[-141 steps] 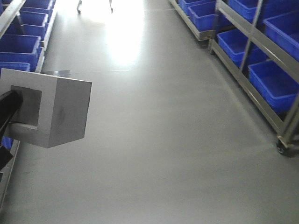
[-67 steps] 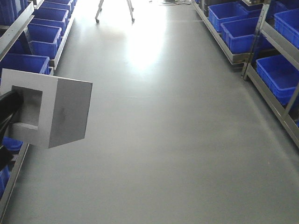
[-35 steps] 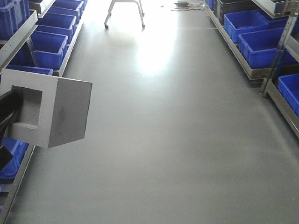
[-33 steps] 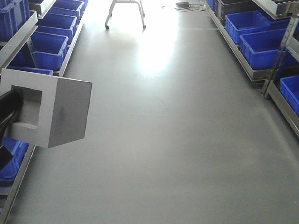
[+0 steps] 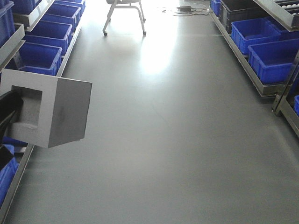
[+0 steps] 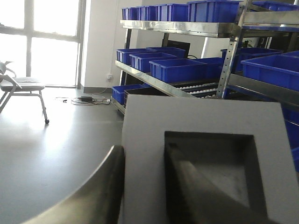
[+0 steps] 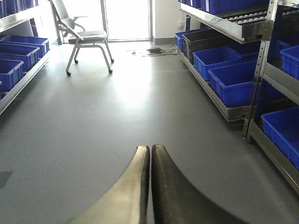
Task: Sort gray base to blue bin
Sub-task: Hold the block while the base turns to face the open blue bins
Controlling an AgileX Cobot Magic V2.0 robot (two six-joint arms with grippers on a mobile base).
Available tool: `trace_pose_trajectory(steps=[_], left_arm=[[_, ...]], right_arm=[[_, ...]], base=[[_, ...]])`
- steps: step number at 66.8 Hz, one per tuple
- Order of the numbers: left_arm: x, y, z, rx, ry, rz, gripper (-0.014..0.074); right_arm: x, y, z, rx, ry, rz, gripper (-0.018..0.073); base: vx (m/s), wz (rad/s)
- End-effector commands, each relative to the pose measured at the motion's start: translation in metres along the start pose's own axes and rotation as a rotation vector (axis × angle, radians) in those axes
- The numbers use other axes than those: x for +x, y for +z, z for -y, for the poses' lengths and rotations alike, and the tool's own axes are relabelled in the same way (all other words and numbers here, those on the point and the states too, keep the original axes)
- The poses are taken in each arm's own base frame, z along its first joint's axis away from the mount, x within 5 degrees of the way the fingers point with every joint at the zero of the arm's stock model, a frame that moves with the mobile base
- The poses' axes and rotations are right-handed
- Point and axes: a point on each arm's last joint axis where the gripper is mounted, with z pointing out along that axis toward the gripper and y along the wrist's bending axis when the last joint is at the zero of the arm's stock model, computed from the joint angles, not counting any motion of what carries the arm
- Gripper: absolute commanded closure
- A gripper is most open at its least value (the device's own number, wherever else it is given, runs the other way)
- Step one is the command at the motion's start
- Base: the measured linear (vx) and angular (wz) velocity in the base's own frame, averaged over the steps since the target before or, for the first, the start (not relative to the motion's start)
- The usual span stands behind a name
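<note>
The gray base (image 5: 56, 112) is a light-gray block with a square pocket, held up at the left of the front view. It fills the lower right of the left wrist view (image 6: 205, 116). My left gripper (image 6: 144, 156) is shut on one wall of it, with one finger outside and the other inside the pocket. A dark finger (image 5: 8, 106) reaches into the pocket. My right gripper (image 7: 150, 149) is shut and empty above the floor. Several blue bins (image 5: 275, 58) alike sit on racks at both sides. I cannot tell which one is the task's.
I am in an aisle of gray floor (image 5: 163, 140). Metal racks with blue crates line the left (image 5: 39, 51) and right (image 7: 233, 81). A wheeled chair (image 5: 124, 14) stands at the far end, with cables (image 5: 187, 8) on the floor beside it.
The view has moved forward along the aisle. The racks have slid past and the chair has come closer. The gray base stays in the left gripper at the same place in view.
</note>
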Motion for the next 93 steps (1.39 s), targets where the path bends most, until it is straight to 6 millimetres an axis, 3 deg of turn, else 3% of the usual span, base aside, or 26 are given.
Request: trace_pose_trajectory(steps=[1, 34, 93], left_arm=[[-0.0213, -0.0008, 0.0036, 0.016, -0.021, 0.141, 0.0603], [-0.0213, -0.0008, 0.0036, 0.016, -0.021, 0.142, 0.0603], [-0.0213, -0.0008, 0.0036, 0.016, -0.021, 0.141, 0.0603]], right_arm=[[-0.0051, 0.0013, 0.0002, 0.004, -0.015, 0.052, 0.0564], [-0.0051, 0.0013, 0.0002, 0.004, -0.015, 0.052, 0.0564], [-0.0051, 0.0013, 0.0002, 0.004, -0.015, 0.052, 0.0564]], base=[[0.44, -0.06], [0.41, 0.06], [0.31, 0.31]])
